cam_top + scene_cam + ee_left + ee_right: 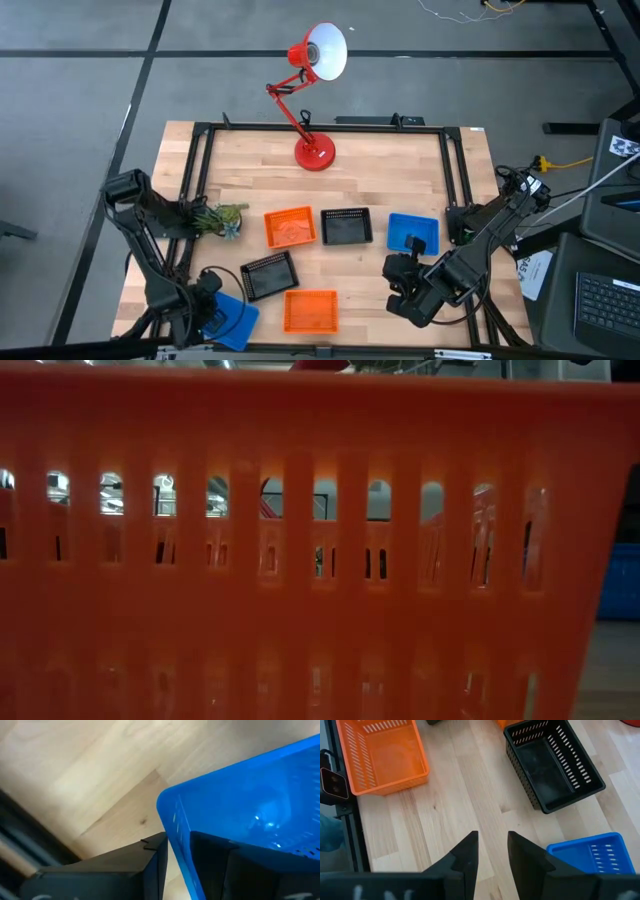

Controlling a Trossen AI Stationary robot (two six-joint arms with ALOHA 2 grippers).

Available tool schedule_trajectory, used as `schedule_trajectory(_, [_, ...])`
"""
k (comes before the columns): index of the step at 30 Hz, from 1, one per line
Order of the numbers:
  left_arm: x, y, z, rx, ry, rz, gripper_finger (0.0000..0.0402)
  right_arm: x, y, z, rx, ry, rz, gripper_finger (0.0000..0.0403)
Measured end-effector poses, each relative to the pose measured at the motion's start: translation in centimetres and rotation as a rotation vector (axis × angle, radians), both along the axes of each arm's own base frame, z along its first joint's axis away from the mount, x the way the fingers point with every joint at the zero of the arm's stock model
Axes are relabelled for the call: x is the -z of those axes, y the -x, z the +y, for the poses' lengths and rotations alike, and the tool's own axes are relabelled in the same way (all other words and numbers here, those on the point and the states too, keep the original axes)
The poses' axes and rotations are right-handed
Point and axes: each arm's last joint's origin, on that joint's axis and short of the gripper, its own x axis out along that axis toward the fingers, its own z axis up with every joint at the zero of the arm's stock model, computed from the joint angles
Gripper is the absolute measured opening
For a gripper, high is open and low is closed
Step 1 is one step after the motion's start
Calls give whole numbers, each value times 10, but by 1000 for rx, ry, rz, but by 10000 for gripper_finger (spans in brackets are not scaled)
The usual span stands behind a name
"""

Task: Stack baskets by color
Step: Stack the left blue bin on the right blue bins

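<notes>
Several baskets lie on the wooden table (240, 170): an orange one (290, 227), a black one (346, 227) and a blue one (413, 233) in a row, then a black one (268, 275) and an orange one (310, 311) nearer the front. At the front left corner my left gripper (212, 312) is still part open around the wall of another blue basket (236, 320). My right gripper (493, 851) hovers open above bare wood near the blue basket (592, 852) on the right. The front orange basket's wall (300, 560) fills the low view. My left gripper has the blue basket's side wall (180, 845) near a corner, not yet pinched, with one finger (150, 865) outside and the other (215, 865) inside. The fingers come from above, pointing down. Whether the basket's bottom rests on the table, I cannot tell.
A red desk lamp (315, 150) stands at the far middle of the table. A green plant sprig (222, 218) lies at the left side. A black frame rail (320, 127) runs around the tabletop. Bare wood lies between the two rows of baskets.
</notes>
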Motion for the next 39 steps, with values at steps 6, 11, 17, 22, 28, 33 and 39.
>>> schedule_trajectory(6, [19, -3, -6, -2, -49, 20, 73, 0, 0, 0, -1, 1, 0, 103])
schedule_trajectory(11, [28, -4, -8, -44, -62, 31, 65, 0, 0, 0, -2, 1, 1, 103])
schedule_trajectory(17, [19, -5, -10, -83, -23, 19, 6, 0, 0, 0, -2, 1, 1, 103])
schedule_trajectory(22, [-8, -5, -13, -65, 7, 4, 1, 0, 0, 0, -1, 1, 0, 103])
schedule_trajectory(28, [-57, -13, -9, -55, 36, -206, 0, 0, 1, 1, -12, -23, 25, 103])
schedule_trajectory(33, [-96, -49, 13, -89, -57, -523, 0, 1, 6, 6, -47, -70, 73, 103])
schedule_trajectory(39, [-103, -136, 66, 70, -111, -497, 0, 2, 21, 28, -174, -230, 183, 103])
